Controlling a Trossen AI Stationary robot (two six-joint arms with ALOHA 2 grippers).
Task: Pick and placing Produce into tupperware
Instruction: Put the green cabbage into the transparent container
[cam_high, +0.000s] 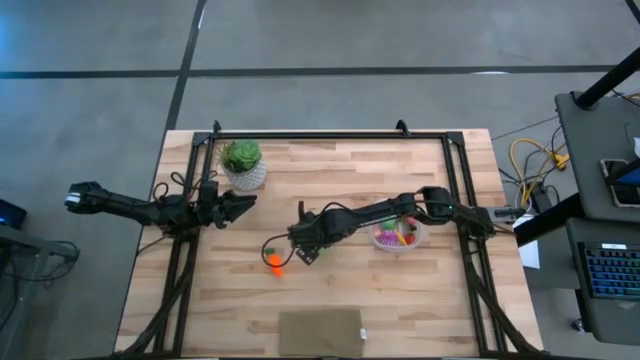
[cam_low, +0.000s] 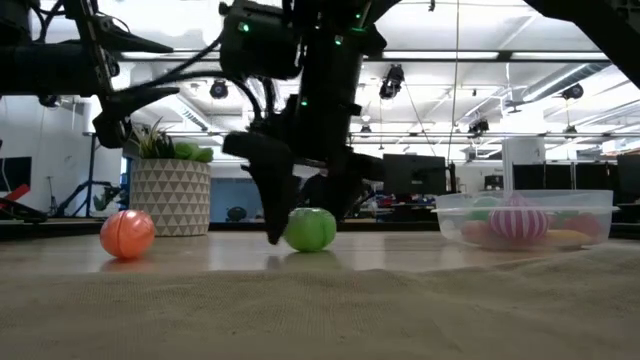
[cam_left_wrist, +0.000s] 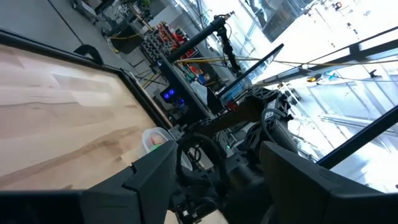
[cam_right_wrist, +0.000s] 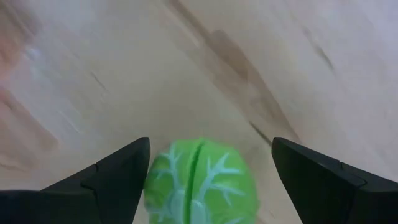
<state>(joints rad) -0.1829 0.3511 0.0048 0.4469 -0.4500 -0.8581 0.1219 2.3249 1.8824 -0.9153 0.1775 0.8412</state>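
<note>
A green ball with pale leaf veins (cam_right_wrist: 200, 185) rests on the wooden table (cam_high: 420, 290), also seen as the green ball (cam_low: 310, 229) in the low view. My right gripper (cam_right_wrist: 210, 177) is open and low over the table, pointing down, one finger on each side of the ball; it shows as the right gripper (cam_high: 301, 238) from above. An orange piece (cam_high: 274, 263) lies on the table just nearer than it. The clear round tupperware (cam_high: 400, 236) holds magenta, green and yellow produce. My left gripper (cam_high: 245, 203) waits open beside the plant pot. My right gripper straddles the green ball from above. One finger (cam_right_wrist: 118, 177) stands right against the ball's side (cam_right_wrist: 152, 186), and I cannot tell whether it touches. The other finger (cam_right_wrist: 314, 180) is clear of it. The ball rests on the table.
A leafy plant in a white patterned pot (cam_high: 243, 166) stands at the far left. A beige cloth (cam_high: 320, 332) lies at the near edge. Black frame rails (cam_high: 330, 134) run along the far edge and both sides. Bare wood lies between the ball and the tupperware (cam_low: 525, 220).
</note>
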